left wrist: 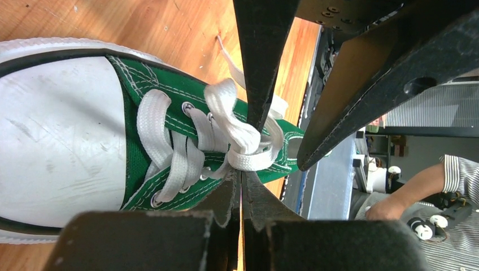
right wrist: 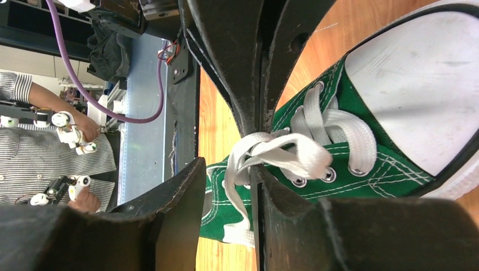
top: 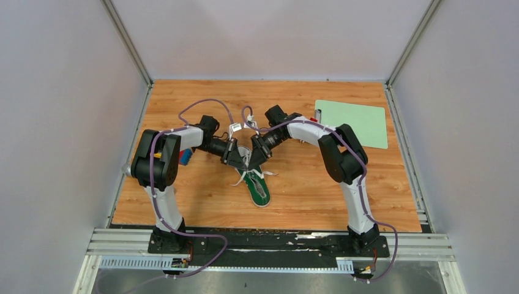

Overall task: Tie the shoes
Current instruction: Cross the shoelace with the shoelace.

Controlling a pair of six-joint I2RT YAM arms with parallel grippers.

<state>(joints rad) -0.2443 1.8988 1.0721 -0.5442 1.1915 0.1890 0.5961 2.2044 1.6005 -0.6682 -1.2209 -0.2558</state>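
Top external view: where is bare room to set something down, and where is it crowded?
Bare wooden tabletop lies between the green canvas sneaker and right arm, along the far edge, and between left arm and sneaker. Crowded: the centre, where left gripper and right gripper meet over the sneaker; a pale green rectangular mat fills the far-right corner.

sneaker point(top: 257, 187): green canvas, white stitching | toe cap point(left wrist: 56, 135): white, grey scuffs | laces point(left wrist: 237, 141): white | sole edge point(left wrist: 56, 45): white, black stripe | left hand point(left wrist: 242, 195), right hand point(right wrist: 226, 169): black | worktop point(top: 306, 184): orange-brown wood grain | board point(top: 352, 122) right of right hand: pale green | cable point(top: 208, 101): purple | sleeve point(right wrist: 51, 152) beyond the hands: grey-white stripes
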